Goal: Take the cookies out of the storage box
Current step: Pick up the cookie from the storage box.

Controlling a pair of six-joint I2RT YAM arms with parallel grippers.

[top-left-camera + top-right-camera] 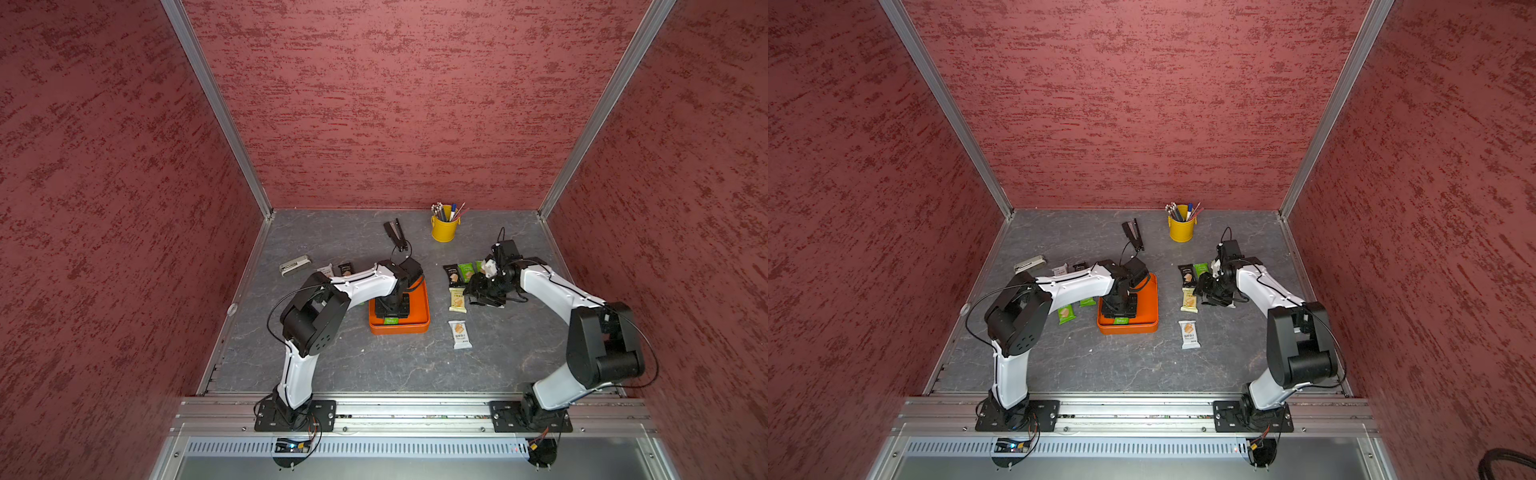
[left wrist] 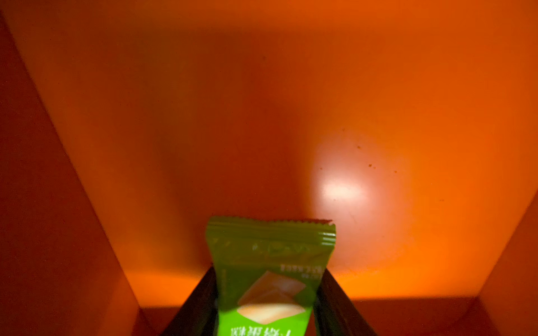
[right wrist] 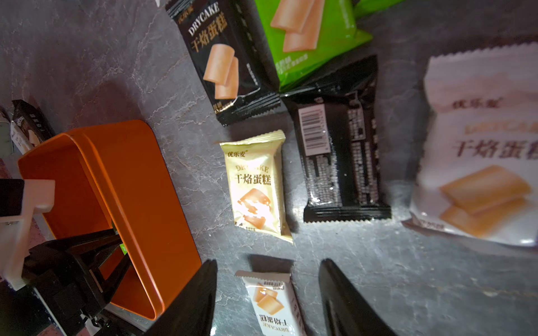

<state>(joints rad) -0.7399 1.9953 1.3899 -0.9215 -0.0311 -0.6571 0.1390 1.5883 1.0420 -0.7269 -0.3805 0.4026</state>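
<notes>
Green packet (image 2: 270, 247) fills the lower middle of the left wrist view, long axis running straight out from the left pincer (image 2: 269, 269), clamped on its sides. It's inside the box (image 1: 415, 329), by its lower wall in both top views. Right pincer (image 3: 269, 261), half-open and empty, hangs frame-right over packets (image 3: 253, 180) on the table (image 3: 87, 58).

It was a robot test booth in a lab: red textured panels (image 1: 395, 104) in aluminium framing (image 1: 216, 108) walled a grey tabletop (image 1: 353, 365), two arms (image 1: 297, 374) bolted to its front rail (image 1: 415, 409).
</notes>
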